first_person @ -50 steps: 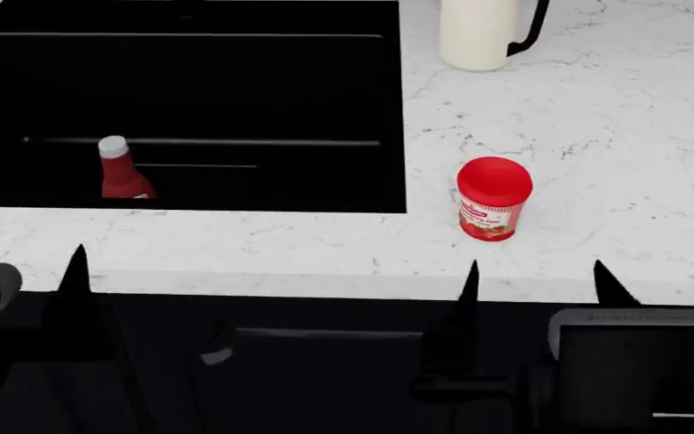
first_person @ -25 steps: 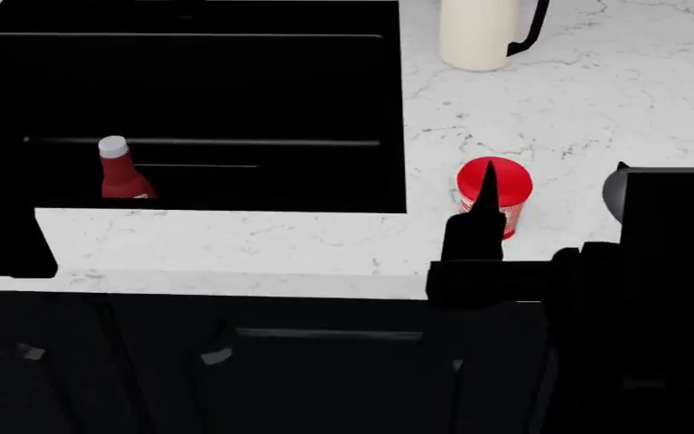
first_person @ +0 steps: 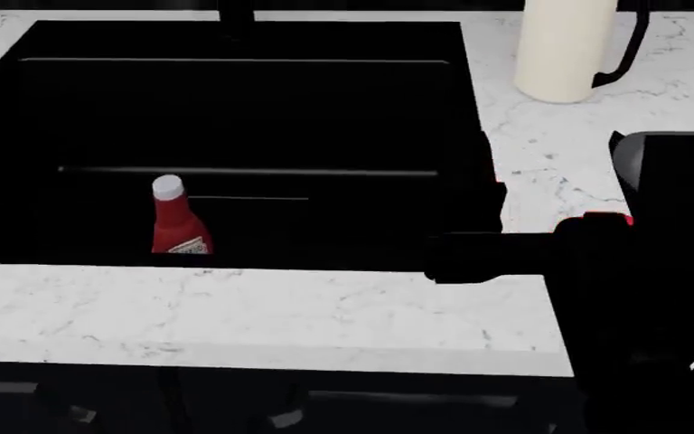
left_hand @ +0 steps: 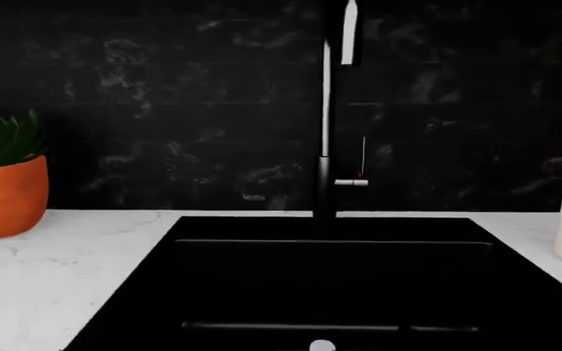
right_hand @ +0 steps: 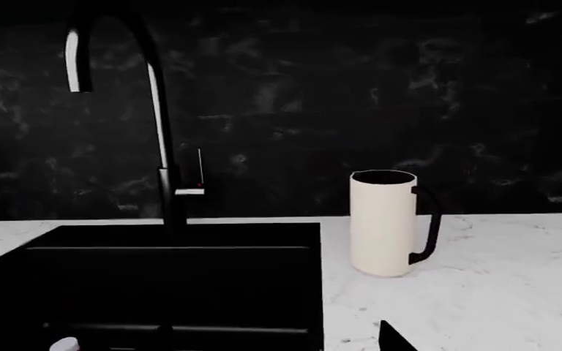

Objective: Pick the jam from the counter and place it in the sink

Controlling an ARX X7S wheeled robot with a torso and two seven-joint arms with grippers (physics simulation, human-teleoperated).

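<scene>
The right hand [first_person: 468,258], its state indeterminate, masks the jam [first_person: 606,218] at 3 o'clock of the sink [first_person: 250,99], apparently lining up a grasp.

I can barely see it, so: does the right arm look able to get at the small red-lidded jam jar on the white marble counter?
Probably yes: the right arm hangs directly over the jam jar, hiding all but a red sliver. Nothing else stands close; the cream jug sits farther back.

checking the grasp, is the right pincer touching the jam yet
Cannot tell. In the head view the right arm covers the jam except a red sliver, hiding the pincer tips. The right wrist view shows only one fingertip, no jam.
</scene>
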